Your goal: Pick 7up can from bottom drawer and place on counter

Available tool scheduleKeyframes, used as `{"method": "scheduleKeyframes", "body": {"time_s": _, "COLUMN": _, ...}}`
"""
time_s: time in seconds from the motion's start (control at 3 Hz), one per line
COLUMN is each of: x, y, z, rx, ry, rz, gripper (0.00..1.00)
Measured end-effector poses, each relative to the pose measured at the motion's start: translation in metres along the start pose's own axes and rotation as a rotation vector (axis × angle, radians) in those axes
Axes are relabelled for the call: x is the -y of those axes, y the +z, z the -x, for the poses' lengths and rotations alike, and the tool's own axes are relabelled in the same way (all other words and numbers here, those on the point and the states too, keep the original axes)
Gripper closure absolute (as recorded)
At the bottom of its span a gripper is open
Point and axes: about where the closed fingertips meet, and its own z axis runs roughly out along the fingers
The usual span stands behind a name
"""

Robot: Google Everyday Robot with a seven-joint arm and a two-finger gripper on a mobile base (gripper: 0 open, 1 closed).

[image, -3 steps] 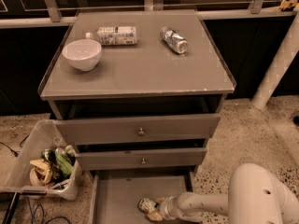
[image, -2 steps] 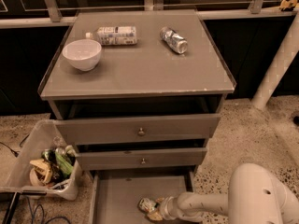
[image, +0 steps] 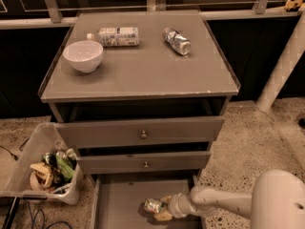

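Observation:
The 7up can (image: 152, 205) is held just off the floor of the open bottom drawer (image: 119, 204), near its middle front. My gripper (image: 162, 208) reaches in low from the right on a white arm (image: 214, 205) and grips the can, inside the drawer. The counter (image: 143, 73) is the grey cabinet top above, with a thin raised rim.
On the counter stand a white bowl (image: 83, 56), a white-labelled clear bottle (image: 114, 36) lying down, and a silver-grey can (image: 176, 40) lying down. The two upper drawers (image: 140, 133) are partly pulled out above the arm. A plastic bin of rubbish (image: 45, 173) sits left of the cabinet.

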Motion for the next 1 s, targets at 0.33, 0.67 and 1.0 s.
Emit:
{"method": "scheduleKeyframes", "body": {"time_s": 0.33, "x": 0.010, "y": -0.055, "z": 0.031, "rx": 0.085, "ry": -0.065, "rz": 0.038, "gripper": 1.00}}
{"method": "scheduleKeyframes", "body": {"time_s": 0.67, "x": -0.004, "y": -0.119, "z": 0.057, "rx": 0.166, "ry": -0.120, "rz": 0.094, "gripper": 1.00}}
{"method": "scheduleKeyframes", "body": {"time_s": 1.0, "x": -0.032, "y": -0.183, "z": 0.094, "rx": 0.159, "ry": -0.168, "rz": 0.122, "gripper": 1.00}}
